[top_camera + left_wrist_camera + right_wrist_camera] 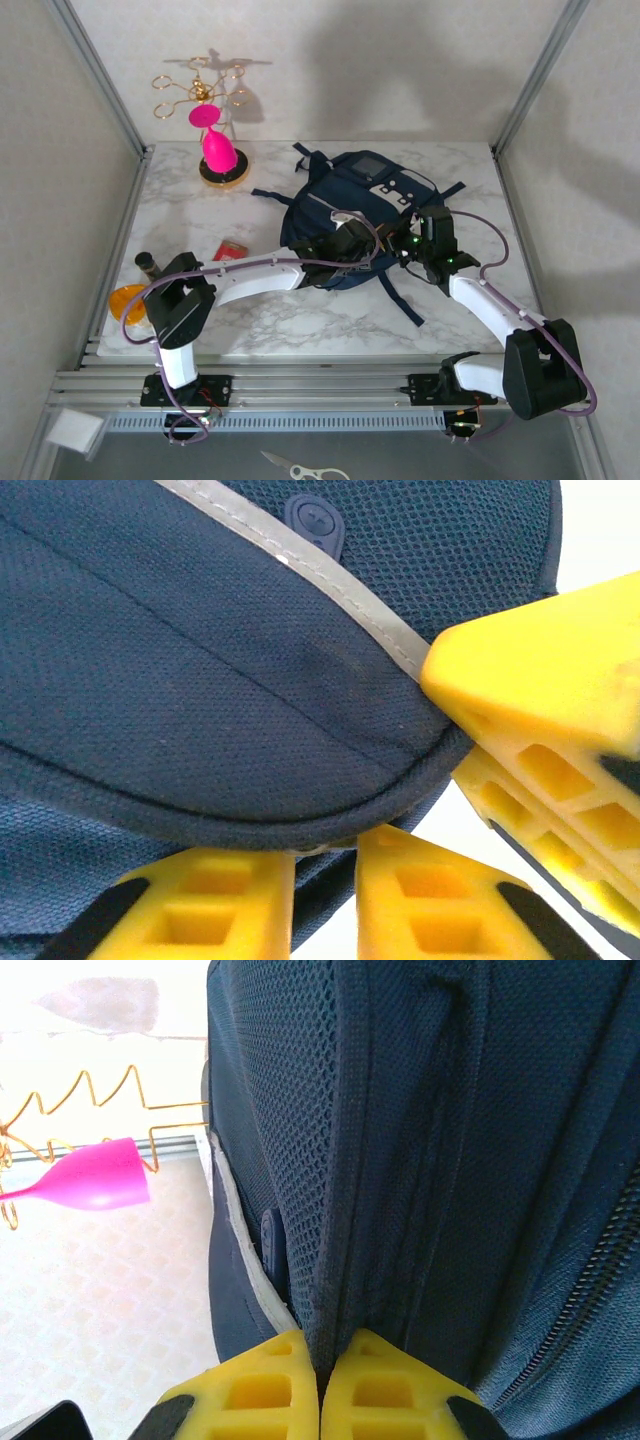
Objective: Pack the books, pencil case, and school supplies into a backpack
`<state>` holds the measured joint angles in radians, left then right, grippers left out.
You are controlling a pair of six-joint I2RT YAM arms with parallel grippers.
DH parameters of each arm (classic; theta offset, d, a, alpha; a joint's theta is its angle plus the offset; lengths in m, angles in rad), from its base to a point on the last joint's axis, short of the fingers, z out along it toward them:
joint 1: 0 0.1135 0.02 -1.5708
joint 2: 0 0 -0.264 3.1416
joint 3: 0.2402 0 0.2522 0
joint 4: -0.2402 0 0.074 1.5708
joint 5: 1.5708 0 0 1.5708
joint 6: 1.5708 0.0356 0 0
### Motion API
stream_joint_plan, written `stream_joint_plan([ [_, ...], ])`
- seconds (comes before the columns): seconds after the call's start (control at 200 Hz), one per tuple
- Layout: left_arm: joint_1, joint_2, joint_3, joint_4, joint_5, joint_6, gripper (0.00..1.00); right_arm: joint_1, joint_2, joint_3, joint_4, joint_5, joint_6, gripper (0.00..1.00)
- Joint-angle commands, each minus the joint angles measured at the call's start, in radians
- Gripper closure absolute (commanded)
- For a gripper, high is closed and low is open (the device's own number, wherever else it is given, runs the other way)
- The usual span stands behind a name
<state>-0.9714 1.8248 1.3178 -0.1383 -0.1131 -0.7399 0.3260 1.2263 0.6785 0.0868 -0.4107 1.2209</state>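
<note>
Backpack (362,200) | right end effector (320,1348) pinches fold | left end effector (326,858): rim, probably

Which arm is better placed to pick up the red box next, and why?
Left, probably. The red box lies on the table left of the backpack, just beyond the left arm. The right hand is pinched shut on backpack fabric on the opposite side, farther away.

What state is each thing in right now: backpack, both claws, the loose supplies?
backpack: lying on the table, front up.
left claw: closed on the backpack's piped edge.
right claw: shut, pinching a backpack fold.
red box: flat on the table, unpacked.
orange piece: at the table's left edge, unpacked.
pink glass: hanging upside down on the gold rack.
</note>
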Motion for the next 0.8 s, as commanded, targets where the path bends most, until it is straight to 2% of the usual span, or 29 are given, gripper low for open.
stream_joint_plan([
  [0.0, 0.016, -0.042, -0.027, 0.081, -0.033, 0.001, 0.86, 0.011, -0.034, 0.013, 0.060, -0.036, 0.005, 1.00],
  [0.045, 0.019, -0.059, -0.036, 0.078, -0.034, 0.002, 0.91, 0.008, -0.033, 0.017, 0.059, -0.035, 0.002, 1.00],
  [0.24, 0.042, -0.147, -0.093, 0.009, -0.034, 0.005, 1.00, -0.013, -0.034, 0.040, 0.038, -0.056, -0.015, 1.00],
  [0.396, 0.091, -0.214, -0.154, -0.067, 0.001, 0.021, 1.00, -0.019, -0.036, 0.073, 0.000, -0.063, -0.043, 1.00],
  [0.551, 0.130, -0.267, -0.173, -0.155, -0.029, 0.112, 1.00, -0.023, -0.030, 0.075, 0.001, -0.070, -0.044, 1.00],
  [0.666, 0.133, -0.273, -0.159, -0.125, 0.091, 0.164, 1.00, -0.023, -0.025, 0.070, 0.020, -0.080, -0.031, 1.00],
  [0.796, 0.068, -0.275, -0.177, -0.003, 0.146, 0.190, 0.79, -0.023, -0.025, 0.071, 0.027, -0.078, -0.020, 1.00],
])
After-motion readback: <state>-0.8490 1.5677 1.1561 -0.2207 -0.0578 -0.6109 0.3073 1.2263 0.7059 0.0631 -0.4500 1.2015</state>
